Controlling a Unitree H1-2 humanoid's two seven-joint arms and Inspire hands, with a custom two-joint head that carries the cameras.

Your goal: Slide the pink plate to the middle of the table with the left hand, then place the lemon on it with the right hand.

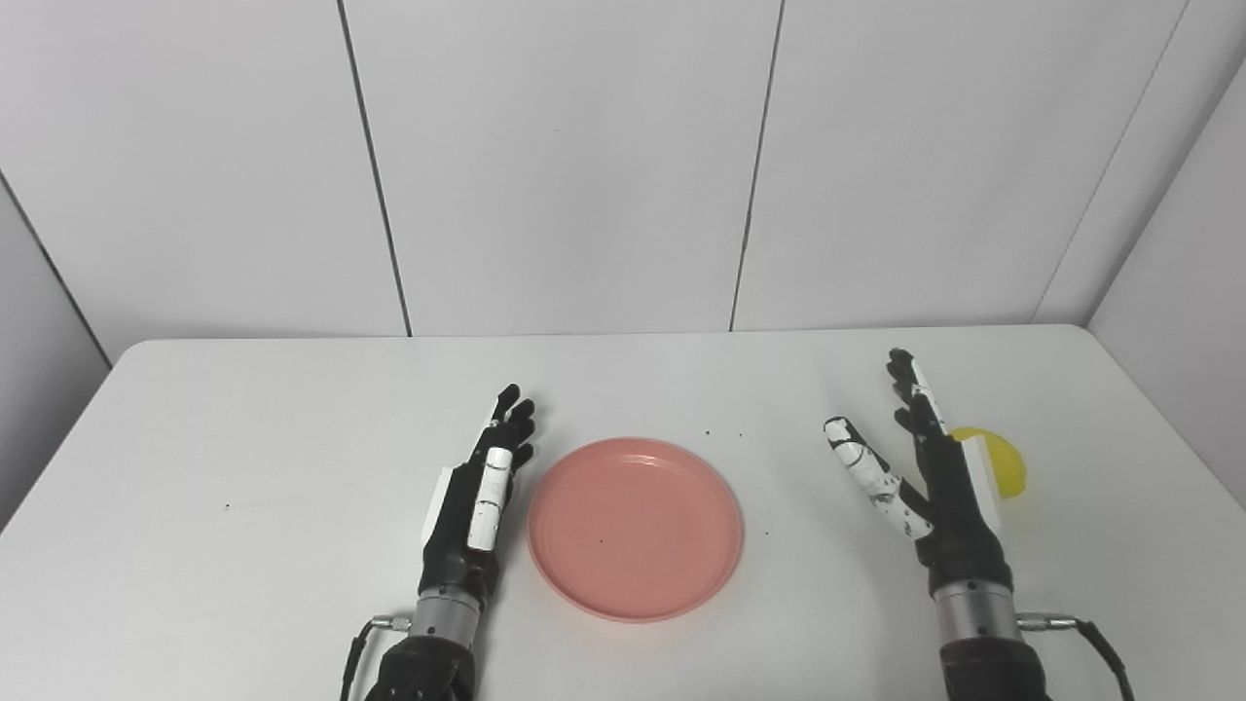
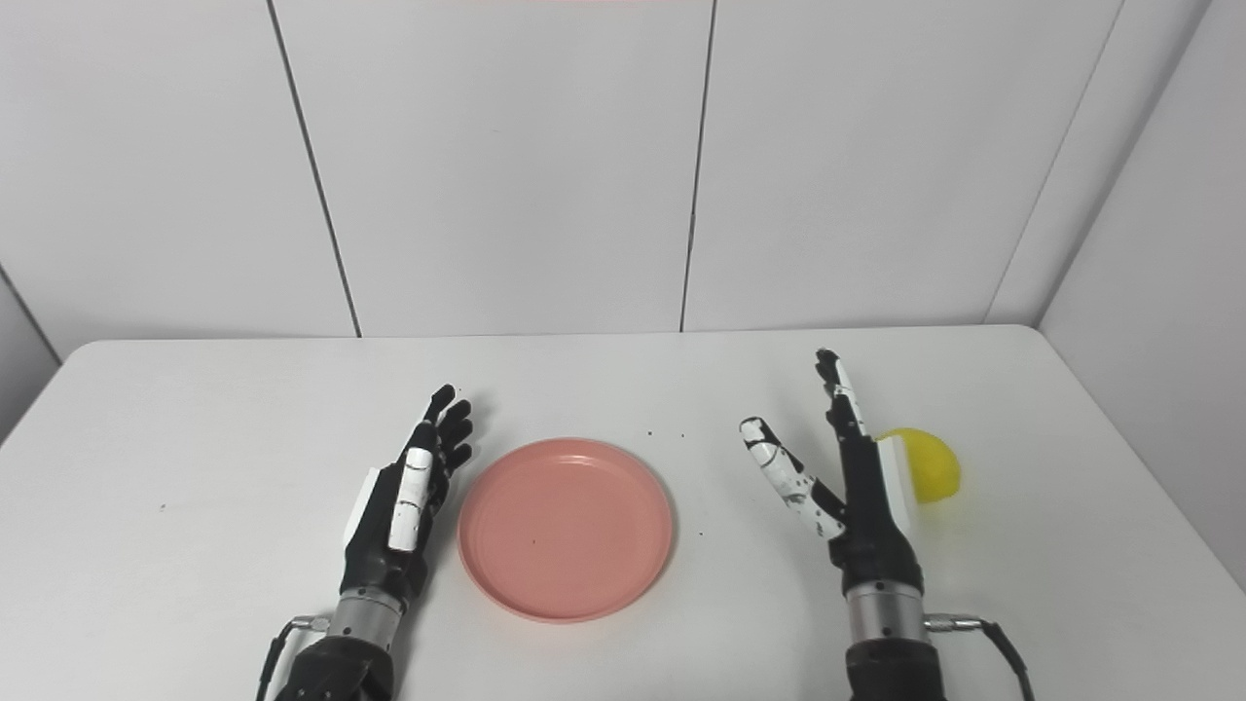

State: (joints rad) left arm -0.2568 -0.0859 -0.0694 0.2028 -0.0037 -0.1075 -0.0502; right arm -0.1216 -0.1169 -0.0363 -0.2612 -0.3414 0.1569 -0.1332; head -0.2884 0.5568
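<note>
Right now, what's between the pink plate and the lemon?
The right hand stands between the pink plate and the lemon, open, fingers pointing away, partly hiding the lemon. Otherwise bare table with a few dark specks. Both eye views show it.

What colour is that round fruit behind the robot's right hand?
Yellow: the round yellow lemon shows best in the right eye view.

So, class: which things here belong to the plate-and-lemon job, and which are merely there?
Belong to the job:
pink plate
lemon
left hand, open
right hand, open

Merely there:
white table
dark specks beyond the plate
</note>
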